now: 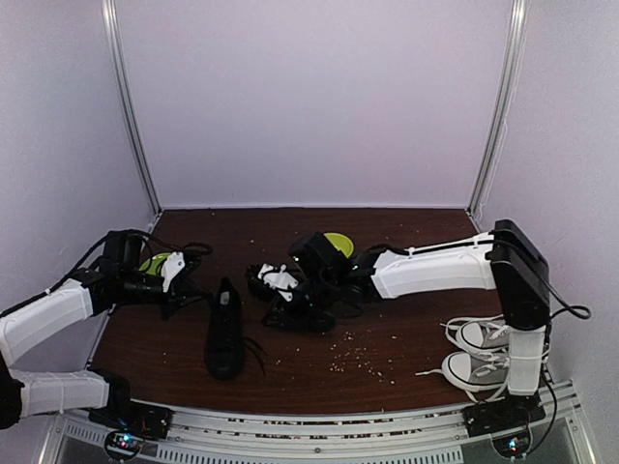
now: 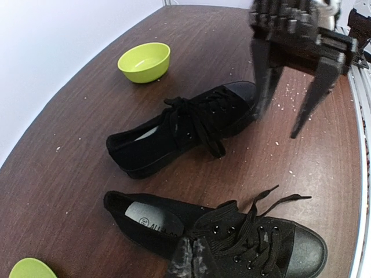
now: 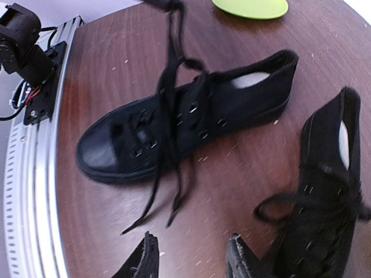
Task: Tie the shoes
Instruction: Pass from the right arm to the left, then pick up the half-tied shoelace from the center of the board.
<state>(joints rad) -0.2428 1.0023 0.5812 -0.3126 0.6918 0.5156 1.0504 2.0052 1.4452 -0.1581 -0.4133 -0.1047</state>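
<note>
In the top view, the black shoes (image 1: 224, 338) lie on the counter (image 1: 397, 382). The left wrist view has the left tool (image 2: 190, 263) pinched together by the nearer shoe (image 2: 232, 243) (whether on a lace, I cannot tell). The right wrist view shows the right tool (image 3: 194, 258) parted over bare table, short of the untied laces (image 3: 168, 116); closing on the wrong strand could drag the shoe.

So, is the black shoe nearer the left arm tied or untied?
Untied: the shoe has lace ends trailing loose across the table.

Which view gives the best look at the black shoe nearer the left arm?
The right wrist view: the whole shoe shows, toe to heel, with its untied laces plain. The left wrist view crops its sole at the bottom edge. The top external view shows it small and featureless.
</note>
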